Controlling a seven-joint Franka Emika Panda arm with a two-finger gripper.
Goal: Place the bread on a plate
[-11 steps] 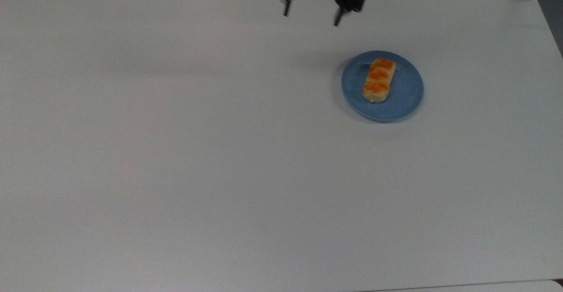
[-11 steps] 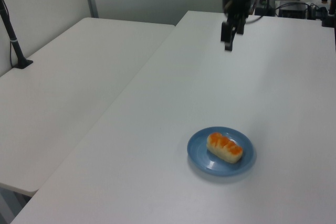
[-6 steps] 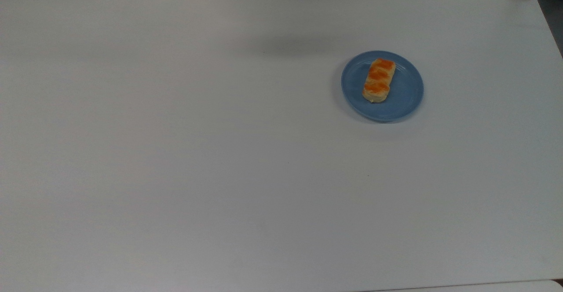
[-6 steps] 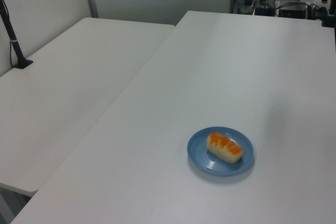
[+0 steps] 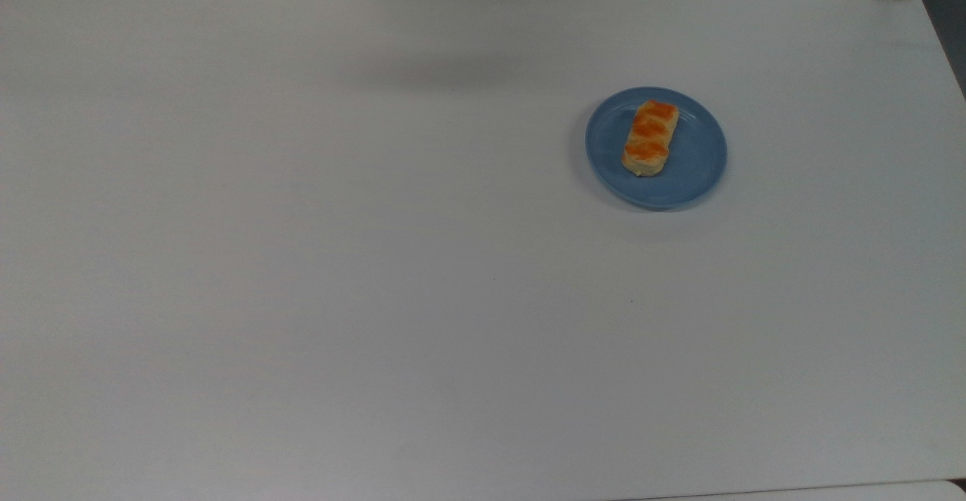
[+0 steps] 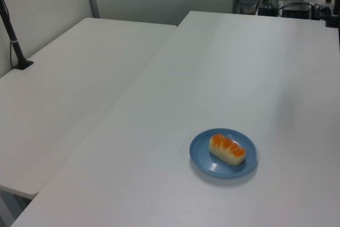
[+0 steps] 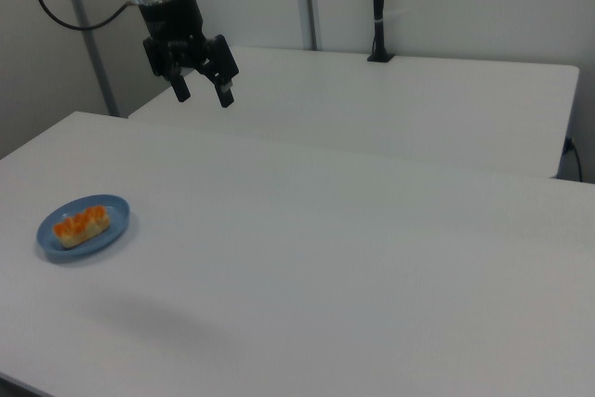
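Bread (image 5: pixel 650 137) found lying flat on the plate (image 5: pixel 698 165), long axis running roughly up and down in the top view, set toward the top view's left half of the dish. Three orange-brown bumps facing up. Nothing overhanging the rim. Same arrangement confirmed in the left view, bread (image 6: pixel 227 149) resting wholly within the plate (image 6: pixel 204 158), and in the right view, bread (image 7: pixel 80 226) on plate (image 7: pixel 113 225) near the right view's left edge of the table (image 7: pixel 372 258).

Gripper (image 7: pixel 201 86) seen raised well above the tabletop and well apart from the plate, fingers spread, nothing held between them.

Assessment: placement judged complete. Bread seated, released, stable. No further handling judged necessary beyond parking the arm.

Limits of inspection:
- Underside of bread and contact with the dish not visible; flat seating inferred from level top.
- Upper part of the arm cut off at the right view's top-left corner.
- Dark items at the far edge of the table in the top view cut off by the frame; not identified.
- Clutter beyond the table in the left view's upper right too small to make out.
- Second white table (image 6: pixel 69 89) alongside noted, with a black post (image 6: pixel 13 41) standing on it.
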